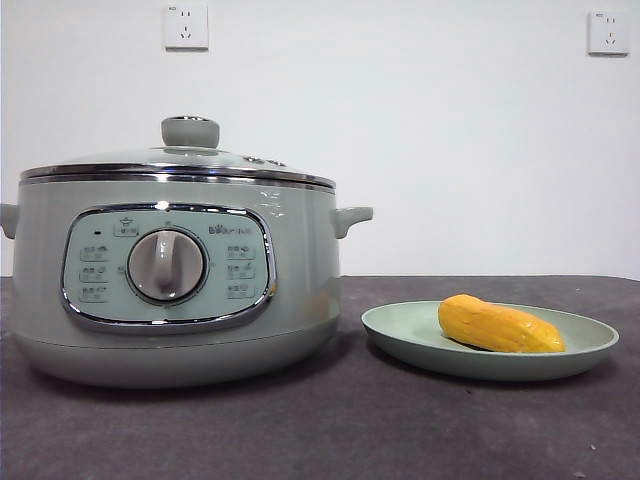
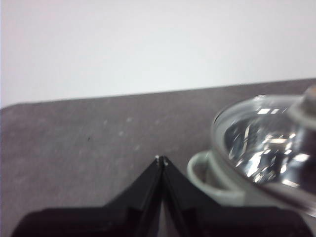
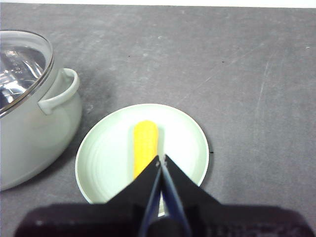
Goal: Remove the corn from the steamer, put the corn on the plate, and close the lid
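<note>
Dark table (image 1: 330, 430) holds lidded steamer (image 1: 170, 290) beside plate (image 1: 490, 355) bearing corn (image 1: 500, 325).

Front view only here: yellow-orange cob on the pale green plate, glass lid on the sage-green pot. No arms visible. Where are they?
Observer: The right gripper hangs above the shallow pale green plate, jaws shut, empty.
Operator: Cob centred?
Observer: The yellow-orange corn cob lies near the plate's middle.
Operator: Left arm?
Observer: The left gripper is shut, beside the sage-green steamer's side handle, off the domed glass lid.
</note>
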### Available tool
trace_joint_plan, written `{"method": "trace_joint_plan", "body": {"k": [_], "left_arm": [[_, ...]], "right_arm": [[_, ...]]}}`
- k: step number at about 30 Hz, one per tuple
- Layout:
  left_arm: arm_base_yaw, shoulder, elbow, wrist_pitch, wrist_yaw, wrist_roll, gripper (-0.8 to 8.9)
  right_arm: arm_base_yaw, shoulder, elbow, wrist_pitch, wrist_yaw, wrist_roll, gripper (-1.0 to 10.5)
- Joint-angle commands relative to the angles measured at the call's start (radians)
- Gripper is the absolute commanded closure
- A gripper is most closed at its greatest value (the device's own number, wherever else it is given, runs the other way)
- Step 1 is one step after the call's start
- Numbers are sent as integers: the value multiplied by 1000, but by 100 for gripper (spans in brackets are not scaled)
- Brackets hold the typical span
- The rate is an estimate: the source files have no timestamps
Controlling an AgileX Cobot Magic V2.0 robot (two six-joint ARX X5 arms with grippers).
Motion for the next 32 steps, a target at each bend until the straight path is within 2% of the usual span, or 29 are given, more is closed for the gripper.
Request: {"method": "trace_joint_plan", "body": {"k": [1, 12, 16, 21, 32], "left_arm": [[24, -21, -82, 51, 5, 0, 816], [68, -78, -226, 46, 5, -6, 816], [80, -98, -232, 13, 9, -8, 816], [108, -101, -232, 14, 74, -10, 816], [108, -101, -232, 14, 76, -10, 816]], "right_arm": [[0, -1, -6, 5, 3, 10, 944], [0, -1, -6, 5, 3, 10, 944], [0, -1, -6, 5, 3, 10, 944], [0, -1, -6, 5, 3, 10, 944], [0, -1, -6, 5, 3, 10, 944]]}}
